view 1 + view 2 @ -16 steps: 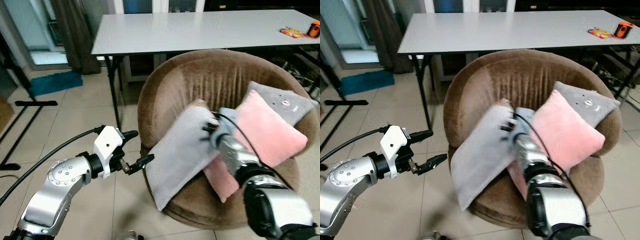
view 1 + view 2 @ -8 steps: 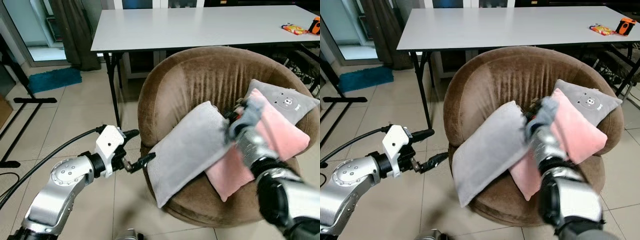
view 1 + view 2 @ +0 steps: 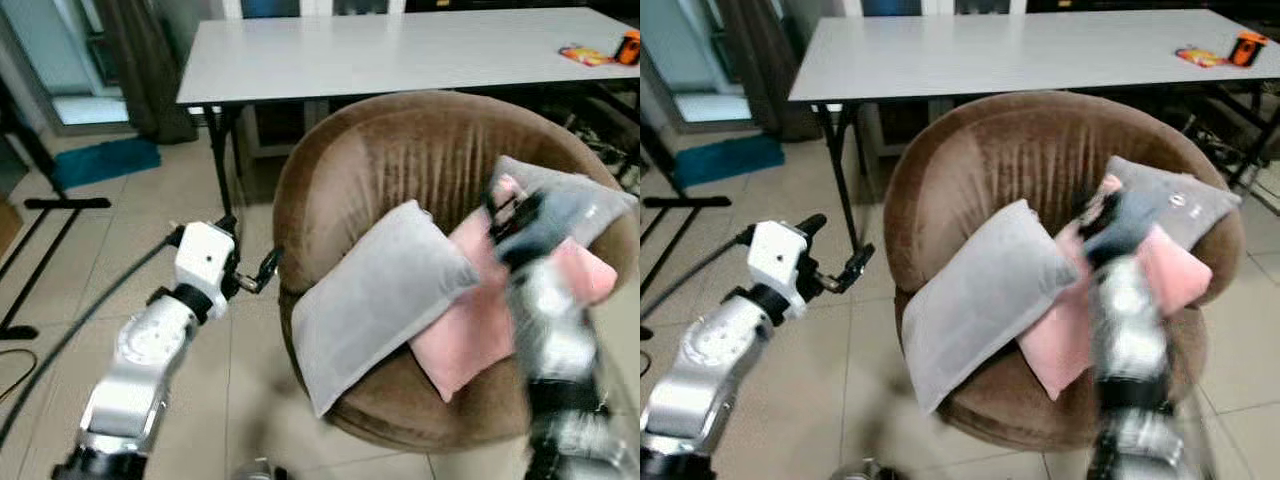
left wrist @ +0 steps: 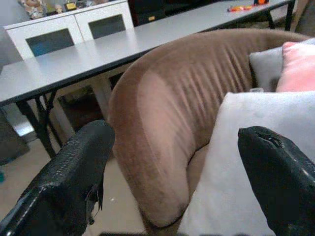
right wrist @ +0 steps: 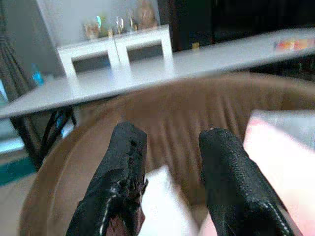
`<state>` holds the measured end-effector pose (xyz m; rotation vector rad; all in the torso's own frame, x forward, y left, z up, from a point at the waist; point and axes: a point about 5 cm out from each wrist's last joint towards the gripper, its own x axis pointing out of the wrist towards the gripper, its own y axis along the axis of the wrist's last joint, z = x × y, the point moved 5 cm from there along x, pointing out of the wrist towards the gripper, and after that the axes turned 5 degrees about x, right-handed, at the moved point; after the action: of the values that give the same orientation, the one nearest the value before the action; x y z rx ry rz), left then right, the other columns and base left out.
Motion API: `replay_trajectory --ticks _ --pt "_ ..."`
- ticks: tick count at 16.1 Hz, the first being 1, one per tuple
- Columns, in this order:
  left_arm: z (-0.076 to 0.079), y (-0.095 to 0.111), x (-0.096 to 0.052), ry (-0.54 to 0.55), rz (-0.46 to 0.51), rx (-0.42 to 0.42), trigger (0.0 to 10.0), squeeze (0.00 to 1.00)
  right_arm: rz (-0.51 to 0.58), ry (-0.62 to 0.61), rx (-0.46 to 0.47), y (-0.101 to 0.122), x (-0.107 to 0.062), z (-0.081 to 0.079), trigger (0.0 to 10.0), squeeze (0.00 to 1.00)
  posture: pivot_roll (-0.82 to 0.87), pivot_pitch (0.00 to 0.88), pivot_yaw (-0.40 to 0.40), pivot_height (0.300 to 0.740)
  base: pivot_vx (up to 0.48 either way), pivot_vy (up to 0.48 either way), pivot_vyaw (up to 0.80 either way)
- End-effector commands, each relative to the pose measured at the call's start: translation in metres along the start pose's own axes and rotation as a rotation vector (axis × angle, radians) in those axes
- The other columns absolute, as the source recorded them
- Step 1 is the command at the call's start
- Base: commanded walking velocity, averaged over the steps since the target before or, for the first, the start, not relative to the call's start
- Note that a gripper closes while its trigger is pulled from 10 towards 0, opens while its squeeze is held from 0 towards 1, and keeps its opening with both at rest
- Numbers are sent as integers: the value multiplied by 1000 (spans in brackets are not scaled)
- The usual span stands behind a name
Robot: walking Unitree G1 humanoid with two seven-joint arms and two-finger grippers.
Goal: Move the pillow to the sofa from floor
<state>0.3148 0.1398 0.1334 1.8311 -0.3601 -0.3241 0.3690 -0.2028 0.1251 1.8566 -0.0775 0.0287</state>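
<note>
Grey pillow [image 3: 385,290] overhangs sofa [image 3: 400,160] seat's front-left edge; could slide off if bumped. Right tool [image 5: 170,147] part-open, empty; left tool [image 4: 172,162] wide open, empty.

A light grey pillow [image 3: 375,295] is seen on a brown sofa [image 3: 400,160], beside a pink cushion [image 3: 480,320] and a darker grey cushion [image 3: 1170,200]. The tabletop [image 3: 400,50] is pale grey-white, with an orange object [image 3: 629,45] on it. The floor [image 3: 130,230] is tiled in beige, and a teal mat [image 3: 95,162] is laid on it.
</note>
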Motion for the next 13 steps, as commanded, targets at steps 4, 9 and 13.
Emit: replay_trajectory --ticks 4,9,13 --pt "6 -3 -3 72 4 -18 10000 0 -8 75 -71 0 -37 -47 10000 0 -19 0 17 740 0 -232 0" --pt "1 -8 -8 132 -15 0 10000 0 -76 108 -127 -6 -41 -60 10000 0 7 0 -4 740 0 -393 0" --pt "2 -6 -6 131 -4 -4 10000 0 -93 44 -129 -4 -44 -43 10000 0 2 0 3 740 0 -480 0"
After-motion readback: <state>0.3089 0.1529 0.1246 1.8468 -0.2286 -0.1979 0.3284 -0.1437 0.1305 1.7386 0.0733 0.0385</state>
